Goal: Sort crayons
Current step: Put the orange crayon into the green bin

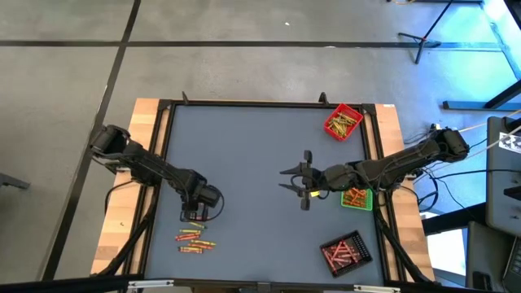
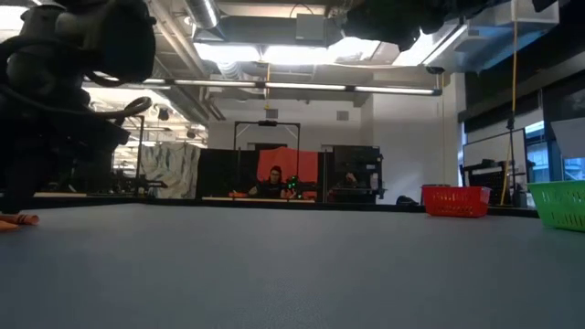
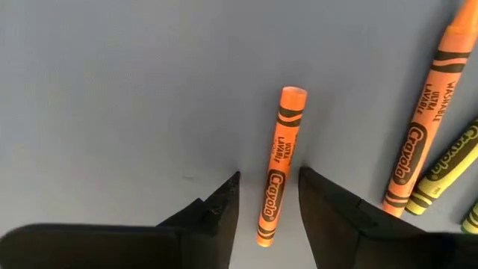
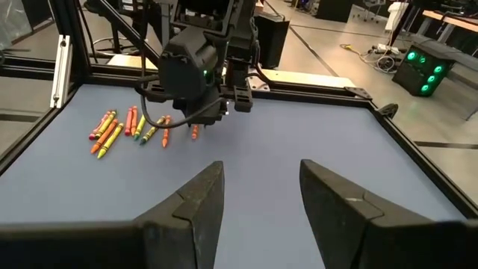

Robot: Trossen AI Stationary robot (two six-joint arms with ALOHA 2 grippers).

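Left gripper (image 3: 269, 198) down on table, fingers apart straddling an orange crayon (image 3: 278, 164). Right gripper (image 4: 261, 198) hangs mid-table, fingers apart, empty.

Orange crayon (image 3: 278, 168) with black lettering, grey-blue table (image 3: 112, 90)

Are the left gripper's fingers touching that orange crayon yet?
Apart. In the left wrist view the orange crayon lies between the left gripper's open fingers, with grey table showing on both sides.

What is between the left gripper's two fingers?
An orange crayon lies on the table between the left gripper's open fingers, not yet pinched. The left wrist view shows it.
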